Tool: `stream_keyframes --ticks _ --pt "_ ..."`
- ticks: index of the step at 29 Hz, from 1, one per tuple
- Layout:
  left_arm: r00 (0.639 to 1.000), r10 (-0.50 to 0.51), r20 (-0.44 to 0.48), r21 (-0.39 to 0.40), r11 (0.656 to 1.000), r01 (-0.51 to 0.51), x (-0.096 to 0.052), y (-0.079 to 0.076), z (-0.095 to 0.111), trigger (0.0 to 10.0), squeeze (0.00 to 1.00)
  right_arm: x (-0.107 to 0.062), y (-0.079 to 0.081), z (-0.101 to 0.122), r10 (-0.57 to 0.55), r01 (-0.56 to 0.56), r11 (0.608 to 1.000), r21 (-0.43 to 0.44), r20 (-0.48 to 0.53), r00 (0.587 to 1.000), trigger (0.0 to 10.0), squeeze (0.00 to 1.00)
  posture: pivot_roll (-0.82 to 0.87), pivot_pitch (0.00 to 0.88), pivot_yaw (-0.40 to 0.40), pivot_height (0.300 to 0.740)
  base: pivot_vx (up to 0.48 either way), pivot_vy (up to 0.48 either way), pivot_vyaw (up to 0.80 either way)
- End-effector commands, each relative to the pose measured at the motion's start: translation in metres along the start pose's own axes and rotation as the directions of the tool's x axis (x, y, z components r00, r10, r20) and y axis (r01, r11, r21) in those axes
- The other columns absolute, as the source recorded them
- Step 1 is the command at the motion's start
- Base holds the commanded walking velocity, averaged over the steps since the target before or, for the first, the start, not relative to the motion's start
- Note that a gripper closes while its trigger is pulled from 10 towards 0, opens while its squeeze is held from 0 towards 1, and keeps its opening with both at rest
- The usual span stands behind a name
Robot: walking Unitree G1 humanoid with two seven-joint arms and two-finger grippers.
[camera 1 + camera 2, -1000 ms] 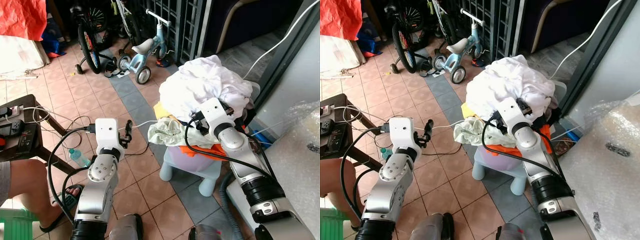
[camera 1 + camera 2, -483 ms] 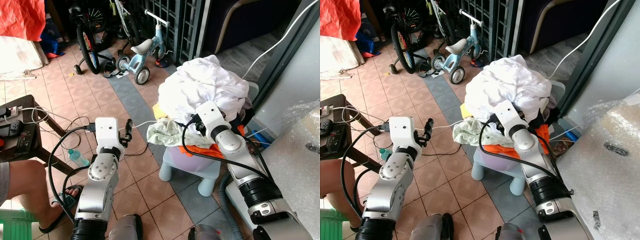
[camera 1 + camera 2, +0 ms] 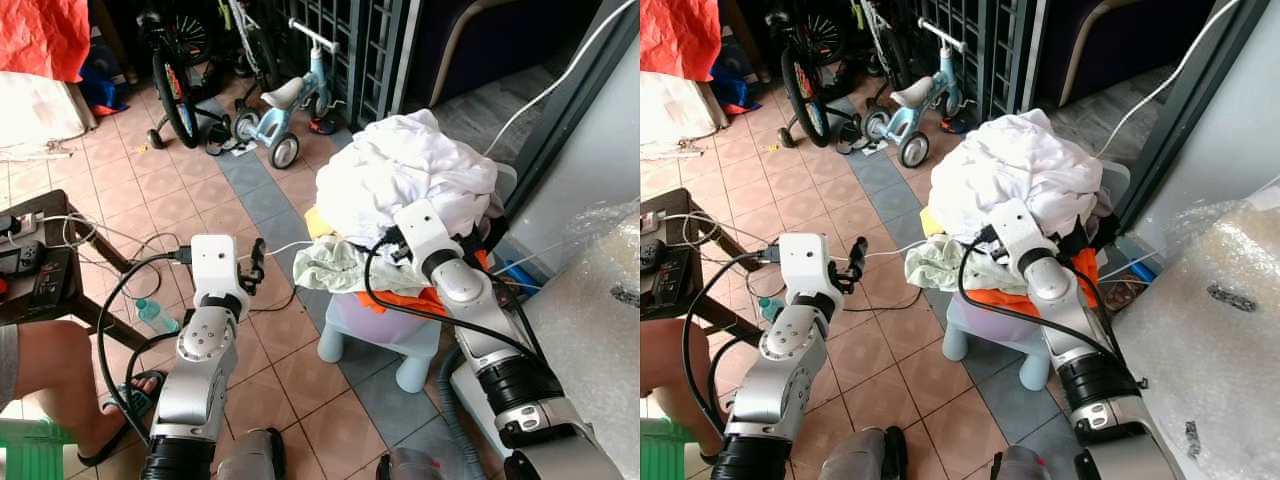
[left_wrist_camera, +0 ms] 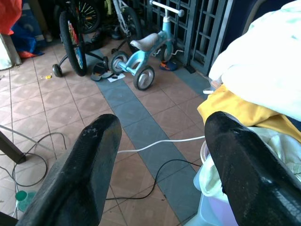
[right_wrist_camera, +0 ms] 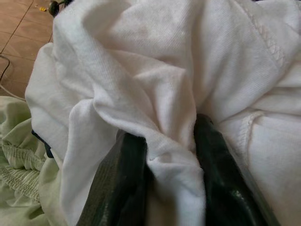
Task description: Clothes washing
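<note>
Laundry [image 3: 405,170] sits heaped right of centre in the head views, a big white mound over yellow, orange and pale green pieces, piled on a lilac basket [image 3: 375,320] whose rim is mostly buried. Right tool [image 5: 164,165] is dug into the white cloth [image 5: 155,94]: the wrist view shows its two black fingers [image 5: 124,183] narrowly apart with a fold of white fabric pinched between them, tips hidden by the cloth. From the head views the fingers themselves are covered by the wrist housing and the pile. Pale green garment [image 3: 335,265] droops off the heap's near side, just beside that arm. Left tool [image 4: 160,141] hangs at lower left of the head views over the tiled floor [image 3: 240,205], fingers wide apart, gripping nothing. Beyond it a blue balance bike [image 3: 285,105] stands at upper centre, a white cable [image 4: 160,141] trailing across the tiles. A person's leg [image 3: 60,375] is cut off at lower left, beside what looks like a dark side surface [image 3: 40,285] carrying gadgets.
</note>
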State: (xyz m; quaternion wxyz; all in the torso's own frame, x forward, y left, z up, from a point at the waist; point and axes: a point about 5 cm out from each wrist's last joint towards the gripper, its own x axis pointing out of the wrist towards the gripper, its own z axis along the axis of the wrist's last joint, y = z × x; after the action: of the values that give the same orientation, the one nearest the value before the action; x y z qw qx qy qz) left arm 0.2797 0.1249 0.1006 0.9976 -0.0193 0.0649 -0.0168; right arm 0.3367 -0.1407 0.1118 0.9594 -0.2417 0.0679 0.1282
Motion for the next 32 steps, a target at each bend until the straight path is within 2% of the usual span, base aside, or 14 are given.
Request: stream_keyframes --ticks 1,7,11,13,14,16,18,19,20,21,24,27,32 --pt "1.000 -0.003 -0.008 0.002 1.000 0.003 0.000 0.000 -0.002 10.0 0.00 0.000 0.007 -0.004 0.034 -0.034 0.999 0.019 -0.009 0.999 0.0 0.00 -0.04 0.101 0.053 0.740 0.000 0.000 0.00" --pt "1.000 -0.004 -0.009 0.001 1.000 0.004 0.000 -0.001 -0.002 10.0 0.00 -0.001 0.007 -0.004 0.037 -0.037 0.999 0.037 -0.006 0.999 0.0 0.00 -0.04 0.103 0.052 0.740 0.000 0.000 0.00" --pt "1.000 -0.005 -0.009 -0.002 1.000 0.005 0.001 -0.001 -0.002 10.0 0.00 0.000 0.000 0.005 -0.020 0.014 0.994 0.107 0.050 0.999 0.0 0.00 -0.04 0.103 0.052 0.740 0.000 0.000 0.00" --pt "0.999 0.048 0.003 -0.006 0.999 -0.048 0.001 0.003 0.000 10.0 0.00 0.000 -0.010 0.016 -0.091 0.073 0.984 0.165 0.107 0.990 0.0 0.00 -0.04 0.100 0.052 0.740 0.000 0.000 0.00" --pt "0.997 0.076 0.013 -0.010 0.997 -0.075 0.002 0.006 0.002 10.0 0.00 -0.001 -0.023 0.027 -0.167 0.129 0.965 0.228 0.157 0.973 0.0 0.00 -0.04 0.099 0.053 0.740 0.000 0.000 0.00" --pt "0.998 0.069 0.012 -0.010 0.998 -0.069 0.002 0.006 0.002 10.0 0.00 -0.001 -0.030 0.033 -0.203 0.153 0.954 0.258 0.182 0.962 0.0 0.00 -0.05 0.096 0.054 0.740 0.000 0.000 0.00" --pt "0.998 0.056 0.015 -0.007 0.998 -0.056 0.002 0.005 0.002 10.0 0.00 -0.003 -0.043 0.041 -0.258 0.190 0.937 0.293 0.216 0.941 5.8 0.00 -0.05 0.095 0.056 0.740 0.000 0.000 -0.21" --pt "0.999 0.050 0.016 -0.004 0.999 -0.050 0.001 0.004 0.002 10.0 0.00 -0.004 -0.049 0.045 -0.286 0.211 0.929 0.306 0.227 0.931 6.5 0.00 -0.05 0.095 0.056 0.740 0.000 0.000 -0.51" --pt "0.999 0.047 0.019 -0.001 0.999 -0.047 0.001 0.003 0.002 10.0 0.00 -0.005 -0.056 0.048 -0.315 0.232 0.918 0.323 0.234 0.920 9.7 0.00 -0.05 0.093 0.057 0.740 0.000 0.000 -0.80" --pt "0.998 0.048 0.029 0.000 0.999 -0.048 0.001 0.003 0.004 10.0 0.00 -0.008 -0.067 0.053 -0.366 0.275 0.899 0.340 0.242 0.898 10.0 0.00 -0.05 0.093 0.058 0.740 0.000 0.000 -0.80" --pt "0.998 0.051 0.039 -0.001 0.999 -0.051 0.001 0.004 0.005 10.0 0.00 -0.013 -0.088 0.060 -0.459 0.356 0.863 0.359 0.260 0.849 10.0 0.00 -0.05 0.087 0.060 0.740 0.000 0.000 -0.79" --pt "0.998 0.051 0.043 0.004 0.999 -0.051 0.003 0.004 0.006 10.0 0.00 -0.020 -0.118 0.069 -0.572 0.457 0.801 0.386 0.268 0.775 10.0 0.00 -0.06 0.087 0.062 0.740 0.000 0.000 -0.79" --pt "0.998 0.044 0.045 0.005 0.999 -0.044 0.005 0.003 0.007 10.0 0.00 -0.032 -0.156 0.080 -0.679 0.572 0.729 0.376 0.293 0.673 10.0 0.00 -0.05 0.082 0.066 0.740 0.000 0.000 -0.79"
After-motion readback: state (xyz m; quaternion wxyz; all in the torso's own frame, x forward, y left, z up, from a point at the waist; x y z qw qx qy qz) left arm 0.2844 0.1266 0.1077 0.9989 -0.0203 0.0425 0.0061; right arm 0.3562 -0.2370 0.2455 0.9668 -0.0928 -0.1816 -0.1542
